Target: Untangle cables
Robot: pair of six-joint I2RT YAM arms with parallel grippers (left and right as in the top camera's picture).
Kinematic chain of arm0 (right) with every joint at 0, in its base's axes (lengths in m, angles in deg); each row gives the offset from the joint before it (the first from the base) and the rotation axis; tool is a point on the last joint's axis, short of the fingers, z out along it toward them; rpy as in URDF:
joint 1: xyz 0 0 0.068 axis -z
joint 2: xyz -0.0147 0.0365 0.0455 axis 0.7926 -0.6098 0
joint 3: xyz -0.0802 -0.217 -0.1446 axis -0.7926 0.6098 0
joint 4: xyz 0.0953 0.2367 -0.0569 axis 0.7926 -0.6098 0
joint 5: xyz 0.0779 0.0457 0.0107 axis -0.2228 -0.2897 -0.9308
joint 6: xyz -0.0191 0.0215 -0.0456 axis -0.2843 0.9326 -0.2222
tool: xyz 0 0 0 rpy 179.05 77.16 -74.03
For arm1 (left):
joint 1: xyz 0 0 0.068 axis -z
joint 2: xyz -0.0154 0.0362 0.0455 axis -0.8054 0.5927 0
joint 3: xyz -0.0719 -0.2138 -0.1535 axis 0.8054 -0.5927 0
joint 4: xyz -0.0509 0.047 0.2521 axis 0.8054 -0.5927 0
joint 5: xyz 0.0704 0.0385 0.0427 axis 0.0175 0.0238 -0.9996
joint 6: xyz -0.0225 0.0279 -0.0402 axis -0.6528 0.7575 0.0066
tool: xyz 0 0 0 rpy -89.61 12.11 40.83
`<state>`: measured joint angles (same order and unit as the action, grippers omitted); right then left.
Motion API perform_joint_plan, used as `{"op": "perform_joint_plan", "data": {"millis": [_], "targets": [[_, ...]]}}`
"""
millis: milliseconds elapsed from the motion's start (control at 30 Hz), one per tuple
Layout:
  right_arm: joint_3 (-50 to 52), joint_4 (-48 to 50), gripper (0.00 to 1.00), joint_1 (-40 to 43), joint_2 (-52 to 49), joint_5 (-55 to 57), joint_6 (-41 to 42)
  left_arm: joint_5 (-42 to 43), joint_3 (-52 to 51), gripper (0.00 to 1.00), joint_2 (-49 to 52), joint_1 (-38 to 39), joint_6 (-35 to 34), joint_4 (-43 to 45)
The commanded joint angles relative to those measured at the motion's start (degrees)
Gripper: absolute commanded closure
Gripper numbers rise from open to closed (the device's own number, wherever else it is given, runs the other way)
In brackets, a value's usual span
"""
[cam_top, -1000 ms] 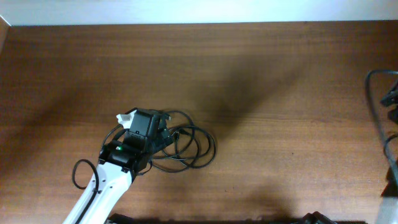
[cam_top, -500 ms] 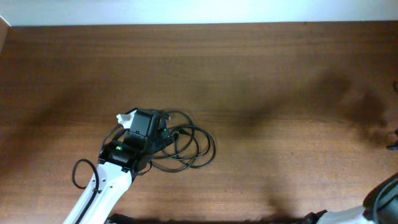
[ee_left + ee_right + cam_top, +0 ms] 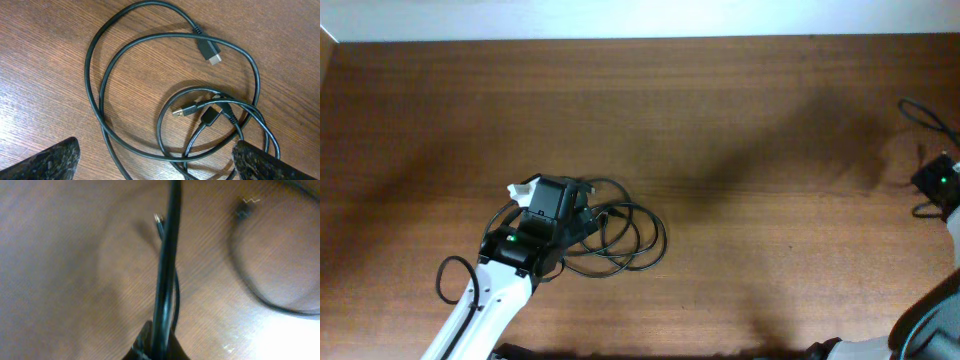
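Just ahead of the left gripper (image 3: 155, 152), on the brown wood-grain table (image 3: 720, 120), lie the cables (image 3: 617, 232): thin, glossy black cords in loose, overlapping loops. In the left wrist view one large loop sweeps out away from the gripper and ends in a flat, wide plug (image 3: 210, 51) with a metal tip. Smaller rings cross inside it, closer to the gripper. There a USB plug (image 3: 182, 111) with a bright metal end lies just beside a stubby black plug (image 3: 211, 116), and thin cords run over both.

This gripper's two dark, rough-surfaced fingers (image 3: 52, 162) stand spread wide, one at each lower corner of the view. The nearest rings of cord lie between them, and neither finger visibly touches a cord. From overhead, the bundle fans out to the right of the left gripper, partly tucked under its body.

Well apart from the left gripper, at the table's far right edge, sits the right gripper (image 3: 152, 345). Its view is blurred, but its dark tips look pressed together on a black cord (image 3: 167, 265) that rises straight up the picture. Beyond that cord a small metal-tipped end (image 3: 159, 220) and a dark plug (image 3: 242, 211) lie on the wood, and a curved length of cable (image 3: 250, 287) arcs to one side.
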<state>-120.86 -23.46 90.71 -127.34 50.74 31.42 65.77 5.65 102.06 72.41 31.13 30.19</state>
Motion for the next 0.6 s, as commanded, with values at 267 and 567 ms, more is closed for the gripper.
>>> {"op": "perform_joint_plan", "data": {"millis": [267, 567], "targets": [[-0.2, -7.7, 0.96, 9.4, 9.1, 22.0, 3.1, 0.0, 0.5, 0.01, 0.0, -0.2, -0.3, 0.1], [-0.2, -9.1, 0.02, 11.6, 9.5, -2.0, 10.4, 0.0, 0.5, 0.01, 0.0, -0.2, -0.3, 0.1]]}}
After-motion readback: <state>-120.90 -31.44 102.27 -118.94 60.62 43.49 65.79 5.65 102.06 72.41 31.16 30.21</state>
